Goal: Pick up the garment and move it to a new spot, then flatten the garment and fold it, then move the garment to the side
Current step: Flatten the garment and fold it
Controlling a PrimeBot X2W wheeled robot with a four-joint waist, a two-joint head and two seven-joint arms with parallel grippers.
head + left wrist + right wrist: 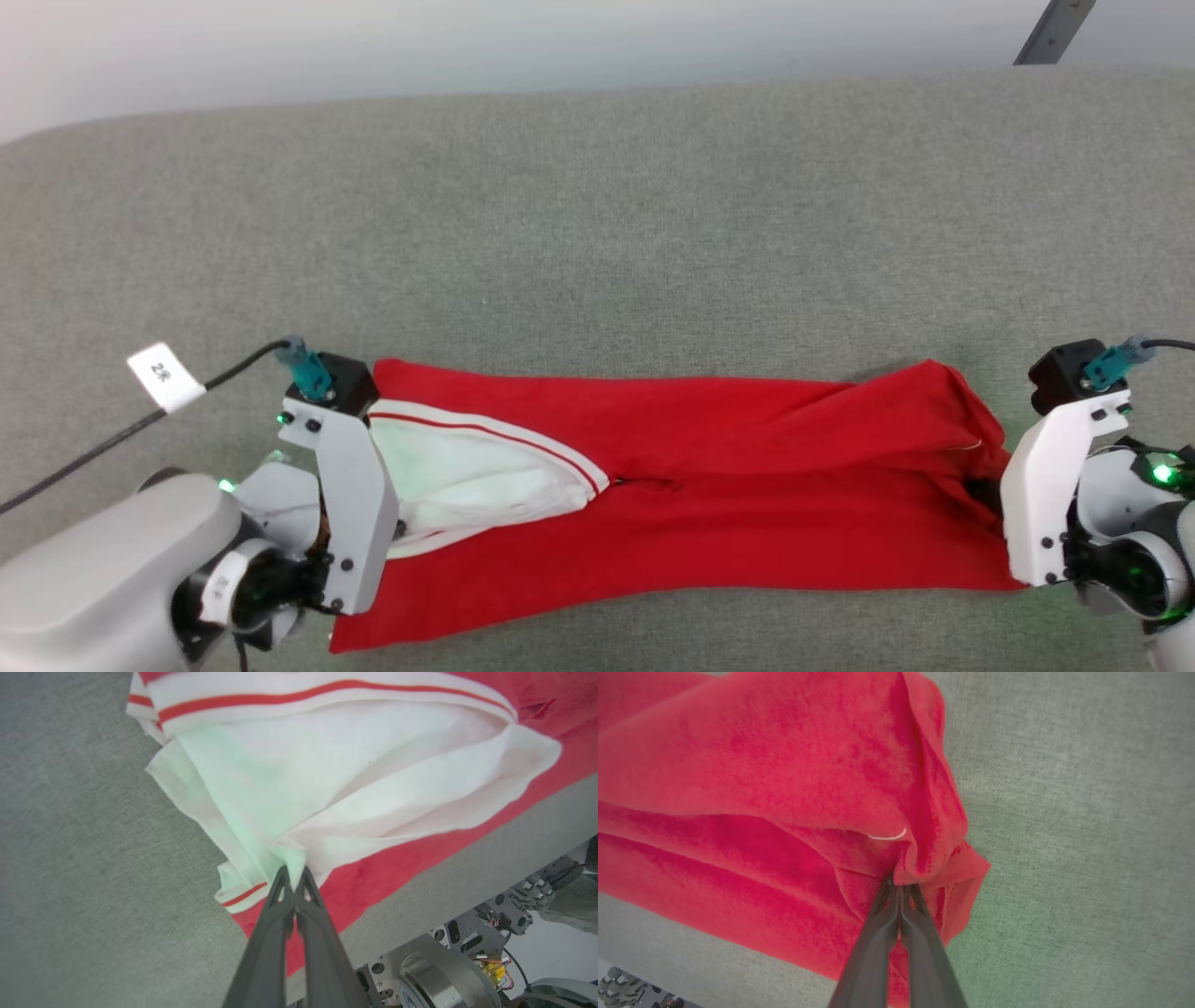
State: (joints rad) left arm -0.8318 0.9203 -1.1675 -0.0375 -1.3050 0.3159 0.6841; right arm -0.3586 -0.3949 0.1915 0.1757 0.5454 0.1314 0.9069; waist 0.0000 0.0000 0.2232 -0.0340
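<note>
The garment (747, 485), red with a white sleeve and red-and-white striped trim, lies stretched in a long folded band across the near part of the grey cloth table. At its left end my left gripper (293, 877) is shut on the bunched white sleeve fabric (327, 788). My right gripper (899, 884) is shut on a pinch of the red hem (924, 858) at the band's right end. In the head view the left wrist (341, 485) covers the left end and the right wrist (1055, 485) covers the right end; the fingertips are hidden there.
The grey fabric table (597, 233) stretches far back and to both sides of the garment. A black cable with a white tag (164, 375) runs off the left wrist. The table's near edge and the robot's base (444, 970) show in the left wrist view.
</note>
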